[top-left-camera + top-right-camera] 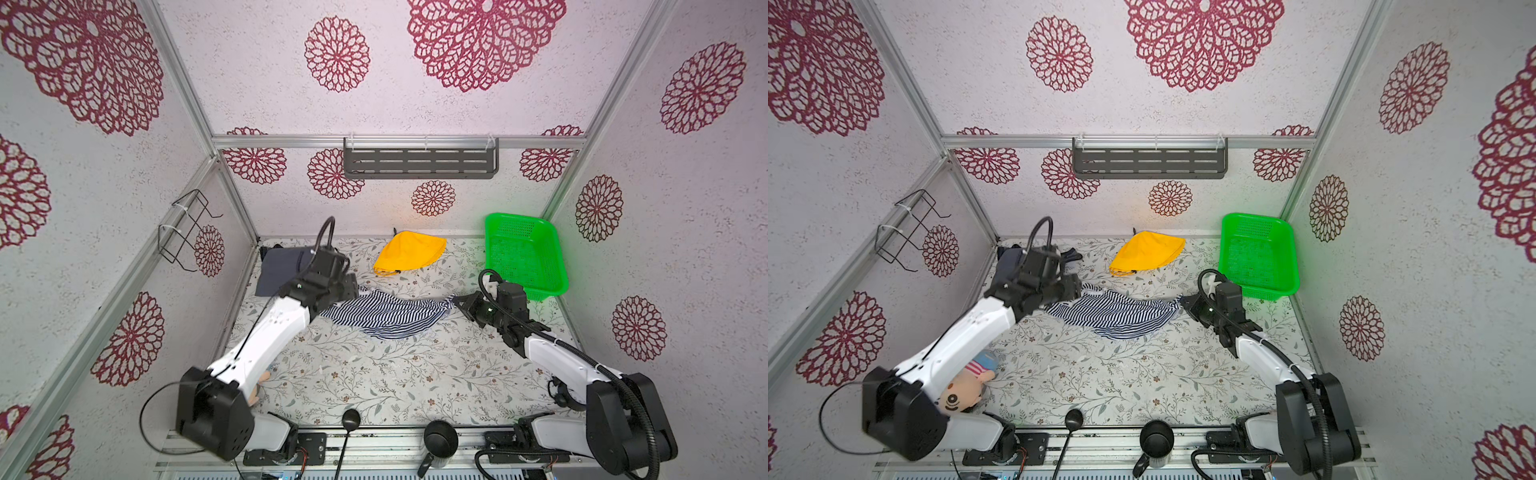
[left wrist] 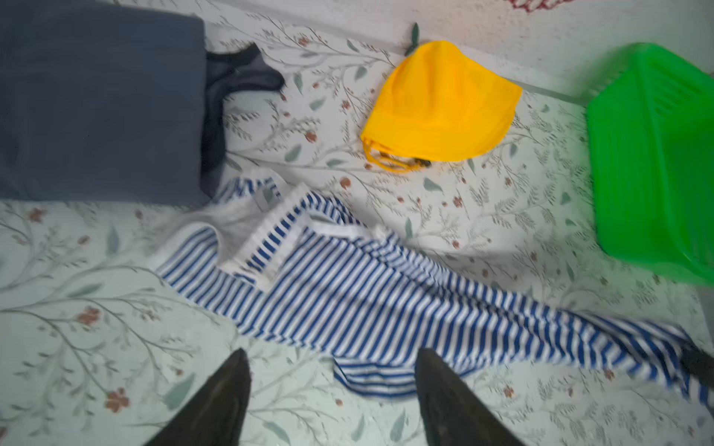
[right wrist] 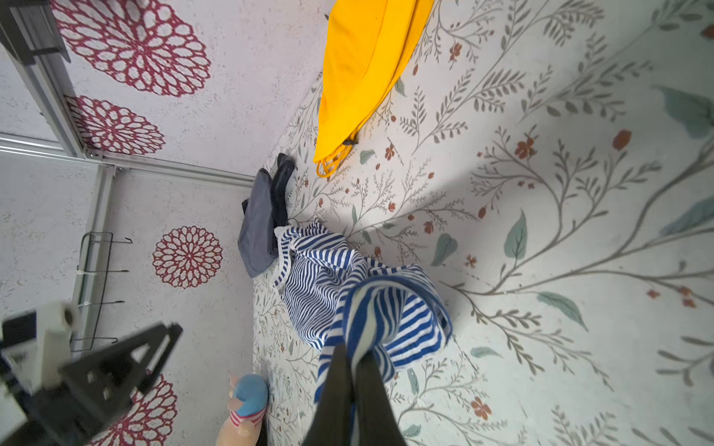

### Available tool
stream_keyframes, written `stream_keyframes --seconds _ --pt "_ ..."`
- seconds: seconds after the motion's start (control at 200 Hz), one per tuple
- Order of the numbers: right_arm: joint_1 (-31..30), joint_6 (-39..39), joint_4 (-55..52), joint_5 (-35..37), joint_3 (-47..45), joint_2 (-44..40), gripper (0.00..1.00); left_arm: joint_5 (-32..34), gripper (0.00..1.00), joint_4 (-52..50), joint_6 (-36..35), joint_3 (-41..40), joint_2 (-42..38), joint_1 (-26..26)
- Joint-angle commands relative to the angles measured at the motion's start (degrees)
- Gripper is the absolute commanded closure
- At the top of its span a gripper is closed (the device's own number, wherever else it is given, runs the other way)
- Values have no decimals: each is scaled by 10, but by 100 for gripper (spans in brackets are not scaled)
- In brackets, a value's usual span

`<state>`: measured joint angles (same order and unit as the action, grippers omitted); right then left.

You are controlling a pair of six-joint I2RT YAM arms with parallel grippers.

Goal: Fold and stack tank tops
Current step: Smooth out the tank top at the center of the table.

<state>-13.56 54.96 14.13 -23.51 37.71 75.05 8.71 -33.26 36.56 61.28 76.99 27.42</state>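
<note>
The navy-and-white striped tank top (image 1: 386,313) (image 1: 1117,313) lies stretched and crumpled across the middle of the table. My right gripper (image 1: 457,300) (image 3: 353,349) is shut on its right end, with the cloth bunched between the fingers. My left gripper (image 1: 352,286) (image 2: 332,353) hovers open over its strap end (image 2: 247,231), holding nothing. The slate grey-blue tank top (image 1: 276,270) (image 2: 96,104) lies folded at the back left, partly hidden by my left arm in both top views.
A yellow cloth hat (image 1: 409,253) lies at the back centre. A green basket (image 1: 519,257) stands at the back right. A soft doll (image 1: 967,386) lies under my left arm. A ladle (image 1: 349,419) and black mug (image 1: 440,436) sit at the front edge.
</note>
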Motion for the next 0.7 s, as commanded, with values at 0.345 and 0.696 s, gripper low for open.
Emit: stream_keyframes --seconds 0.345,0.696 --pt "20 -182 -162 40 105 43 45 65 39 166 230 -125 102 101" --pt "33 -244 -244 63 89 -39 45 22 67 205 236 -87 200 84"
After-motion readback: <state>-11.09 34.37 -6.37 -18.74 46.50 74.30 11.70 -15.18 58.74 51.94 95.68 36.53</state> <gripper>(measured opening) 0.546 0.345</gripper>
